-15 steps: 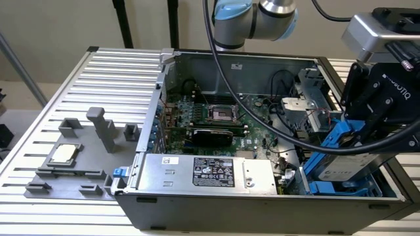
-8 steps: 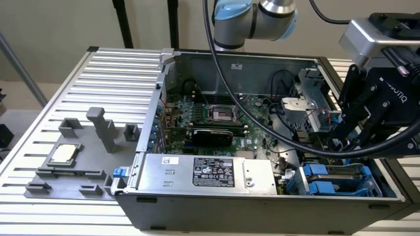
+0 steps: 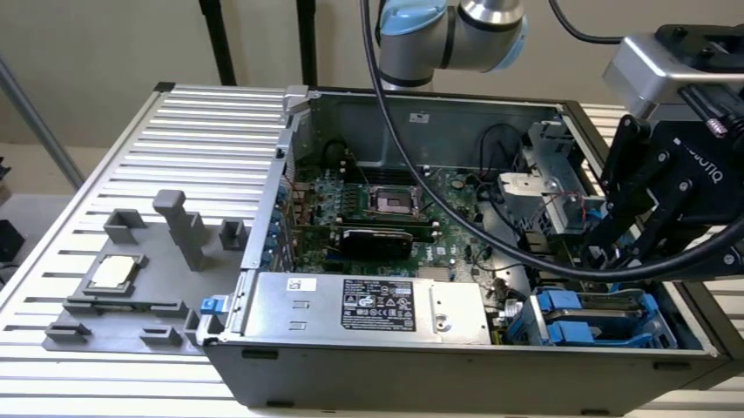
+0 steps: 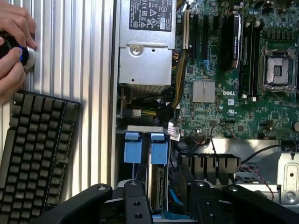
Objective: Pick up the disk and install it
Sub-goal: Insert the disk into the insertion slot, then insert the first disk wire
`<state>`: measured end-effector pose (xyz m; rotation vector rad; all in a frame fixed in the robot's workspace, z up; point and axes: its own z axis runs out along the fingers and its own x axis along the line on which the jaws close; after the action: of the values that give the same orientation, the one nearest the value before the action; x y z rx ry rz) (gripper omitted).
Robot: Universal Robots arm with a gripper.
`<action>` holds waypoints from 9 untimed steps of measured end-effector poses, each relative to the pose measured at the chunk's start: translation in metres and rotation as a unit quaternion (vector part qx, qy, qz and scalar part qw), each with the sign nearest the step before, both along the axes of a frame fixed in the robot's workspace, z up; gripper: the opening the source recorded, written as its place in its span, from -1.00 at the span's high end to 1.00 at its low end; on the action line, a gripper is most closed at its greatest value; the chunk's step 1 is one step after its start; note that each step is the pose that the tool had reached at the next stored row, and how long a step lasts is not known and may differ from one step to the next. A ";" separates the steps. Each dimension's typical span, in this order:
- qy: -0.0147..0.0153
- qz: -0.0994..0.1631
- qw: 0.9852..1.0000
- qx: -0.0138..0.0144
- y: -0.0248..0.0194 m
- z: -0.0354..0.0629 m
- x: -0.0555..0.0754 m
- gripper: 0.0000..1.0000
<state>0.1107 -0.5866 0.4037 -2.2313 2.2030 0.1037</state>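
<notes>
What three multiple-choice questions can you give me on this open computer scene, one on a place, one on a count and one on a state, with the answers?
1. Where is the end effector?
A. over the grey fixture
B. over the drive bay at the exterior view's right
C. over the keyboard

2. How many blue carrier tabs sit side by side in the drive bay?
A. one
B. two
C. four

3. What is the state of the computer case?
A. shut by its side panel
B. lying upside down
C. open, with the motherboard exposed

Answers:
1 B: its black linkage hangs above the blue carrier tabs.
2 B: the wrist view shows a pair.
3 C: boards and cables lie in plain sight.
</notes>
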 end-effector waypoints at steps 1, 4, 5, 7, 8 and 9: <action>0.000 0.000 1.000 0.000 0.0000 0.0001 0.001 0.18; 0.000 0.000 1.000 0.000 0.0000 0.0002 0.002 0.18; 0.000 0.000 1.000 0.000 0.0000 0.0001 0.002 0.18; 0.000 0.000 1.000 0.000 0.0000 0.0001 0.003 0.18; 0.000 0.000 1.000 0.000 0.0000 0.0002 0.003 0.18; 0.000 0.000 1.000 0.000 0.0000 0.0001 0.003 0.18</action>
<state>0.1133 -0.5866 0.4038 -2.2314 2.2030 0.1036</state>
